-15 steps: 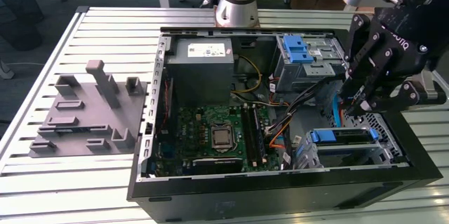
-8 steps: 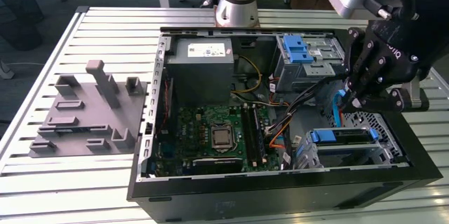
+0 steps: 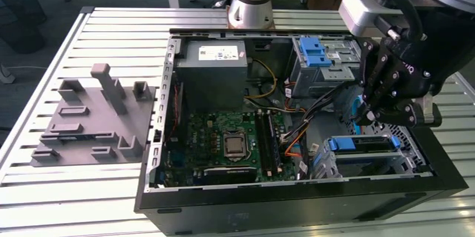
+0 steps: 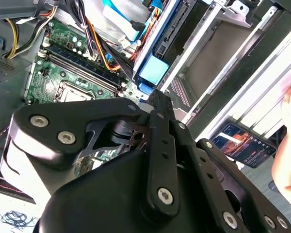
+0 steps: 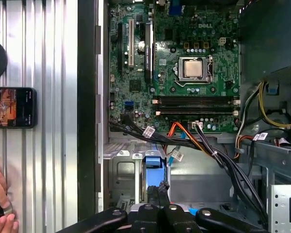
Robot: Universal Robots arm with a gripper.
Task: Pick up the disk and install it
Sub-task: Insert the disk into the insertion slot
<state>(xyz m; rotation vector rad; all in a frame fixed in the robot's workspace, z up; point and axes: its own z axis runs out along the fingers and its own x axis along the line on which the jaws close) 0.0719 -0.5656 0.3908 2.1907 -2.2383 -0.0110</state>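
The open computer case (image 3: 297, 206) on the surface (image 3: 111, 31) held one motherboard (image 3: 215, 131) and one disk (image 3: 364, 144), in its drive cage (image 3: 412, 157); the hand (image 3: 366, 118), clenched, hovered near that disk.

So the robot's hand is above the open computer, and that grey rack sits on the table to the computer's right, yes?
Wrong side: the exterior view shows the grey rack on the table at the exterior view's left of the open computer. The hand is indeed above it.

Black screw-studded jaws, silver arm (image 3: 251, 4)
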